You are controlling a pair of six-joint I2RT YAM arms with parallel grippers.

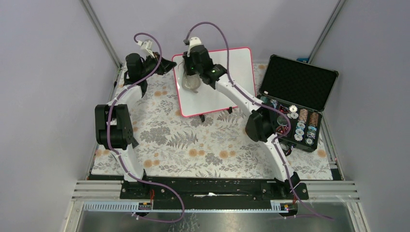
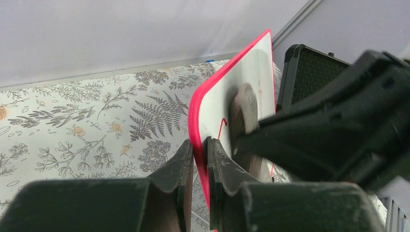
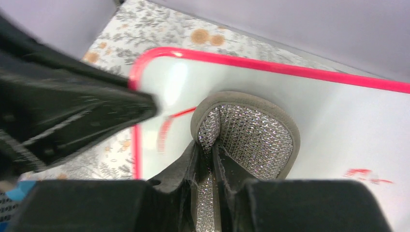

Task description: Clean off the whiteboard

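At the 12 o'clock side of the worktop (image 1: pixel 193 145), the right end effector (image 3: pixel 207 155) is squeezing shut on a round sparkly pad (image 3: pixel 254 135). It is pressing the pad flat on the whiteboard (image 3: pixel 338 116), likely so it can rub off the red writing (image 3: pixel 168 126).

At about 10 o'clock from the pad, the left end effector (image 2: pixel 199 162) is pinching the board's pink frame (image 2: pixel 193 121) between closed fingers. I think it is doing this to stop the board from sliding or tipping while the pad is rubbing.

The board seems to be leaning up on small black feet (image 1: pixel 201 117), with its low edge toward 6 o'clock. At 3 o'clock from it, a black case (image 1: pixel 297 84) is lying open with small round things inside.

Some things are hard to see. The right arm (image 2: pixel 338 140) is blocking much of the board in the left wrist view. The writing is looking blurry and too small to read. More red marks (image 3: pixel 362 174) are showing near 4 o'clock of the pad, so the job is looking unfinished.
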